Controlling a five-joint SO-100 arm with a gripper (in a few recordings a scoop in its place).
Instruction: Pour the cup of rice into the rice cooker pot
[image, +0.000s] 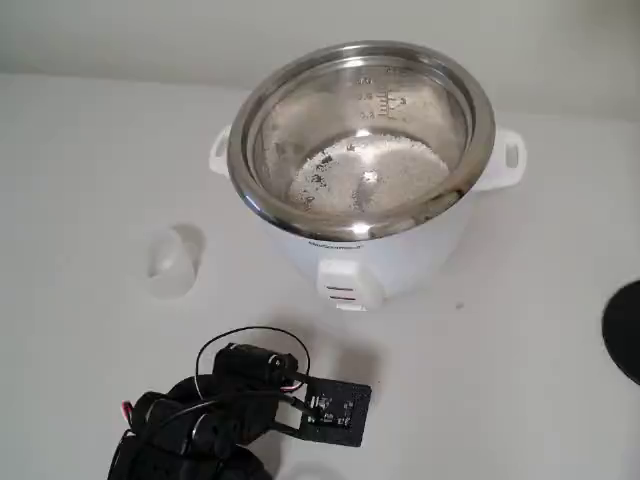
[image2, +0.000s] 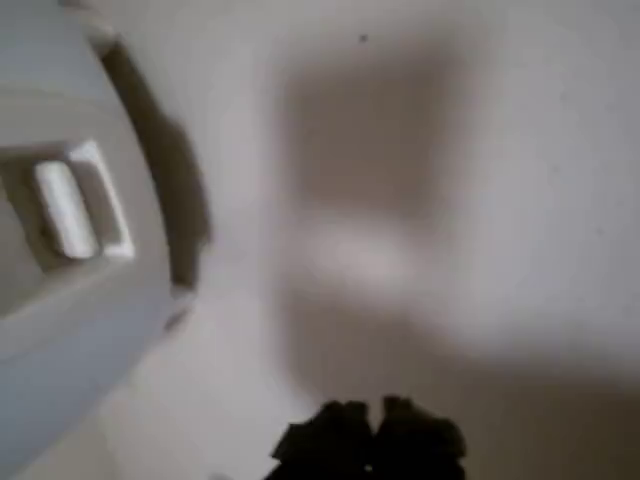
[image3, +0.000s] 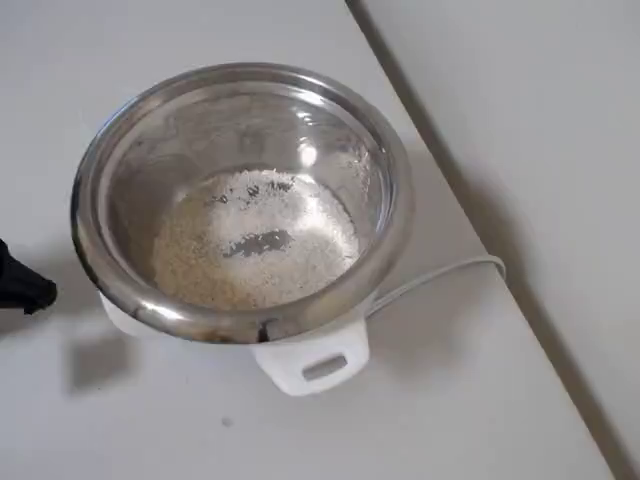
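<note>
Rice cooker pot (image: 362, 70): the landmark here. A shiny steel pot with a wide rim, seated in a white cooker body with 2 side handles, standing on a pale table (image: 520, 380). Level marks show on its inner wall in the fixed view.

Rice (image: 368, 172): a layer of white grains covers most of the pot's bottom, with a bare patch near the middle in the overhead view (image3: 250, 250).

Cup (image: 174, 260): small, translucent and whitish, on the table well to the left of the cooker in the fixed view, apart from its body. It seems to lie on its side, though its pale outline is hard to read. No grains can be made out inside it.

Arm (image: 215, 415): black, low in the fixed view, below the cooker's front switch (image: 343, 292) and below-right of the cup, touching neither.

Gripper (image2: 372, 440): dark tips at the bottom edge of the blurred wrist view, over bare table with the cooker's front to the left. They look close together with nothing between them, but the blur leaves me unable to tell whether the jaws are wide or narrow.

Step in hand: judged from rice in the pot and the cup set aside, the pour looks done and the arm is clear of the cooker.

Next move: little is called for beyond keeping the arm away from the cooker and cup. If the cup holds more rice, it would need regrasping at its wall and tipping over the pot's rim.
</note>
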